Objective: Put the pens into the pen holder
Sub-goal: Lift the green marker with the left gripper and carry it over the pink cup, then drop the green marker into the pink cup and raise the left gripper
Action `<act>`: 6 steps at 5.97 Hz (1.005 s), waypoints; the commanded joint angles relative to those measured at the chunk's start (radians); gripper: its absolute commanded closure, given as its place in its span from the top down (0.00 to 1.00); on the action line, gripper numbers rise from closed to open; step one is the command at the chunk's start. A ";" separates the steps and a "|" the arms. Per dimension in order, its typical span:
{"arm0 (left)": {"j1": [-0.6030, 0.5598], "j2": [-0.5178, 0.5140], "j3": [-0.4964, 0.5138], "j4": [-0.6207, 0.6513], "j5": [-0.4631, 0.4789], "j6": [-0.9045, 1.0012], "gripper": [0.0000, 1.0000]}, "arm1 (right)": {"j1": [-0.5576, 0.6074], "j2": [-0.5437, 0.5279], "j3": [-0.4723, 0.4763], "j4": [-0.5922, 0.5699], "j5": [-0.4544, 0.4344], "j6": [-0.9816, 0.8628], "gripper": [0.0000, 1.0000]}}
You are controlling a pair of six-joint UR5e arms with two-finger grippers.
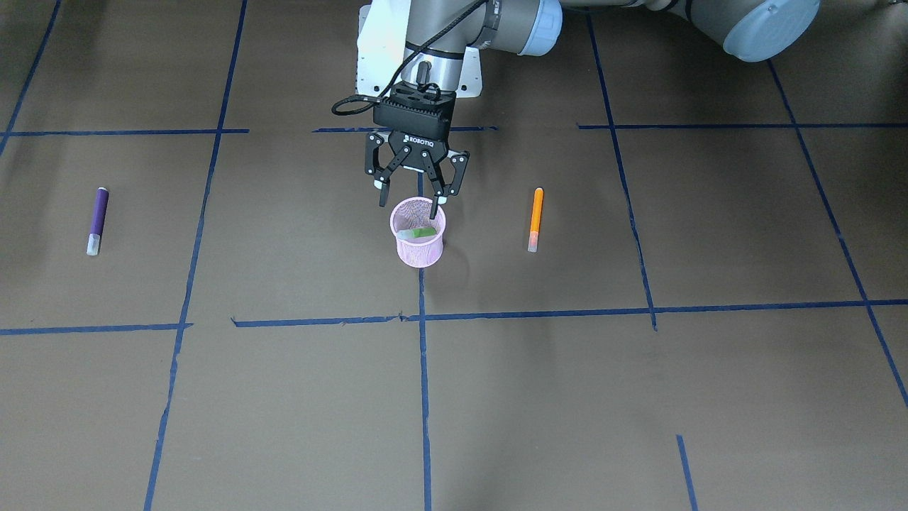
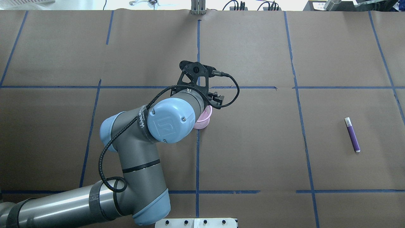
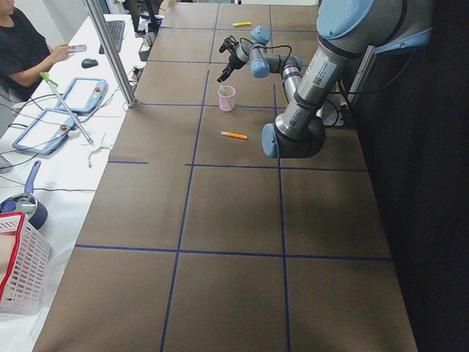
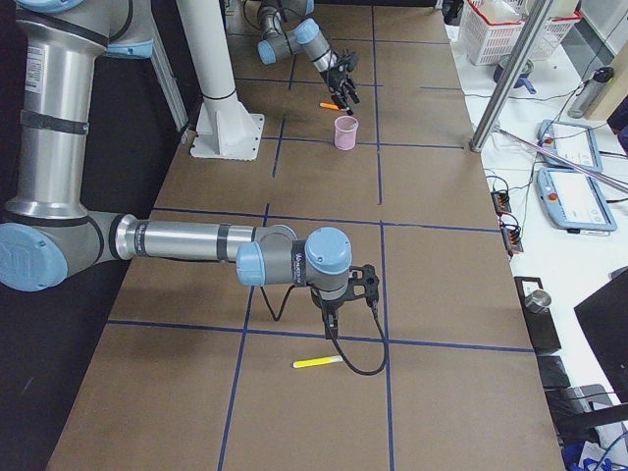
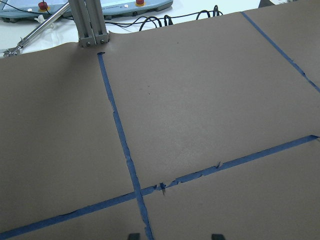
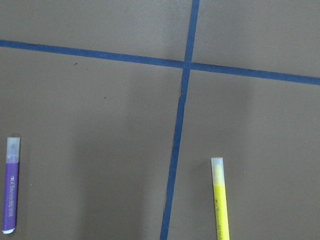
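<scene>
The pink mesh pen holder (image 1: 418, 253) stands at the table's middle, and a green pen (image 1: 418, 232) lies slanted inside it. My left gripper (image 1: 416, 199) hangs open just above the holder's rim with nothing between its fingers. The orange pen (image 1: 536, 218) lies flat to the holder's side. The purple pen (image 2: 352, 134) lies far off on the robot's right. In the right wrist view the purple pen (image 6: 10, 186) and a yellow pen (image 6: 220, 200) lie below. My right gripper (image 4: 332, 312) hovers near the yellow pen (image 4: 319, 362); it is open. My left arm hides most of the holder (image 2: 205, 122) from overhead.
Blue tape lines cross the brown table. A white arm pedestal (image 4: 224, 128) stands at the robot's side. Beyond the far edge are metal posts (image 3: 110, 51), tablets (image 3: 77, 94), a white basket (image 3: 18, 271) and a seated person (image 3: 22, 51).
</scene>
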 commanded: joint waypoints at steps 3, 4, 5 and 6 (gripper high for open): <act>-0.304 0.127 -0.007 0.006 -0.462 0.000 1.00 | -0.034 0.116 -0.190 0.022 -0.036 -0.011 0.97; -0.366 0.143 -0.007 0.008 -0.574 0.002 1.00 | -0.066 0.127 -0.235 0.022 -0.044 -0.009 0.96; -0.383 0.178 -0.007 0.008 -0.624 0.002 1.00 | -0.081 0.129 -0.276 0.025 -0.042 -0.008 0.95; -0.394 0.193 -0.008 0.005 -0.627 0.001 1.00 | -0.081 0.133 -0.334 0.041 -0.039 -0.015 0.97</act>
